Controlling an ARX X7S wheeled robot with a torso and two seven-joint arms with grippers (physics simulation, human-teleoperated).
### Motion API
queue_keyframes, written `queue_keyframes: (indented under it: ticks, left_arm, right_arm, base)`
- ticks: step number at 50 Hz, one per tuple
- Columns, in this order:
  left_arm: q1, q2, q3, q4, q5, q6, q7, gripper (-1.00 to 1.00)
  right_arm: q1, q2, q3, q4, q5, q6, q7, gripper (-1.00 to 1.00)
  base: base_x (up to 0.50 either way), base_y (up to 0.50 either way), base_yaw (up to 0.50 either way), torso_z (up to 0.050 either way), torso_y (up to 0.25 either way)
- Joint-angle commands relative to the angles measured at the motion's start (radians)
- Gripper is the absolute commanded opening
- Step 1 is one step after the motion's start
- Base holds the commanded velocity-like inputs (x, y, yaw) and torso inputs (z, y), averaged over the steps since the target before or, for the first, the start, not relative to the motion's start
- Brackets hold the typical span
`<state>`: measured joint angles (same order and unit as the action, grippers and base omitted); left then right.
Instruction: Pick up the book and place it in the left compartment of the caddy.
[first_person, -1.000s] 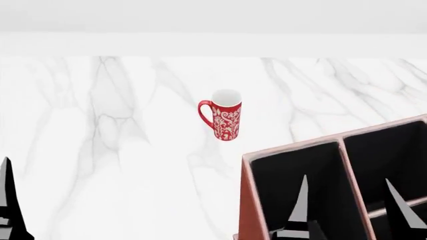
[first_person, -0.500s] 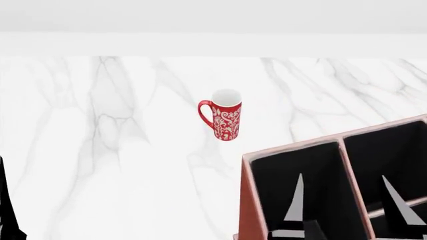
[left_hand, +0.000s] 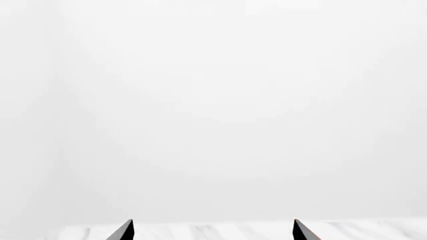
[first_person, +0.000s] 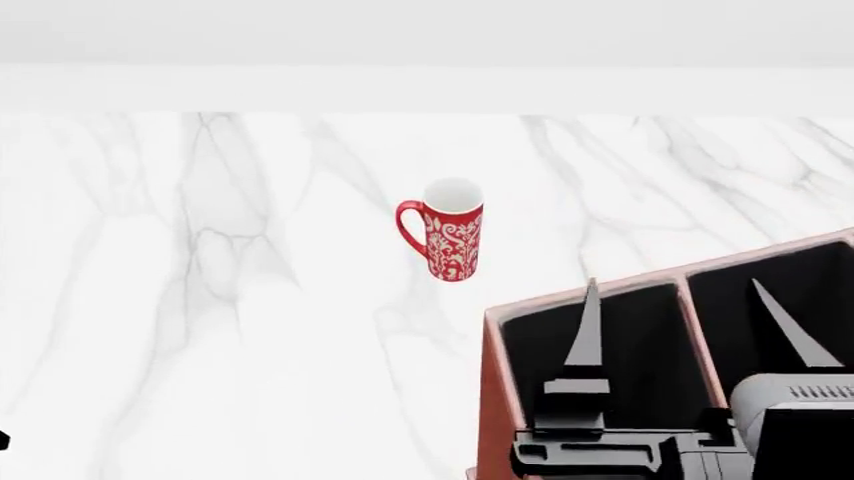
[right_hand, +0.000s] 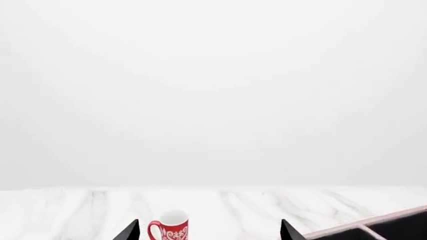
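Note:
The book is not in any view. The reddish-brown caddy (first_person: 497, 400) stands at the lower right of the head view, and its corner shows in the right wrist view (right_hand: 390, 226). Its left compartment (first_person: 647, 340) is black-lined, and nothing shows in the part I see. My right gripper (first_person: 687, 320) is open and empty, its two fingers pointing away over the caddy's sections. In the right wrist view its fingertips (right_hand: 130, 232) stand wide apart. My left gripper (left_hand: 212, 232) is open and empty in the left wrist view, facing a white wall.
A red-and-white patterned mug (first_person: 454, 230) stands upright on the white marble table (first_person: 240, 300), left of and beyond the caddy. It also shows in the right wrist view (right_hand: 171, 229). A white wall runs along the table's far edge.
My right gripper has risen and moved forward over the caddy, so more of its body shows. My left gripper has dropped almost out of the head view at the lower left.

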<state>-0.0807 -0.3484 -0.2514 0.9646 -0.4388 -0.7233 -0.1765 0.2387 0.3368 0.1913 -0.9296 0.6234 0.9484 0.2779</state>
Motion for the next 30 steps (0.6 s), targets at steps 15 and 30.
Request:
queue_keyframes:
  ticks: [15,30]
  left_arm:
    - [0.003,-0.043,-0.151,0.041,-0.115,-0.018,-0.022,1.00]
    - [0.003,-0.067,-0.232,0.043,-0.188,-0.024,-0.046,1.00]
  right_arm:
    - [0.425,0.094,-0.004,0.153,0.192,0.228,0.000,1.00]
    - [0.662,0.118,-0.115,0.253,0.268,0.323,-0.071,1.00]
  base:
    - [0.00,0.00,0.00,0.000,0.000]
    - [0.00,0.00,0.00,0.000,0.000]
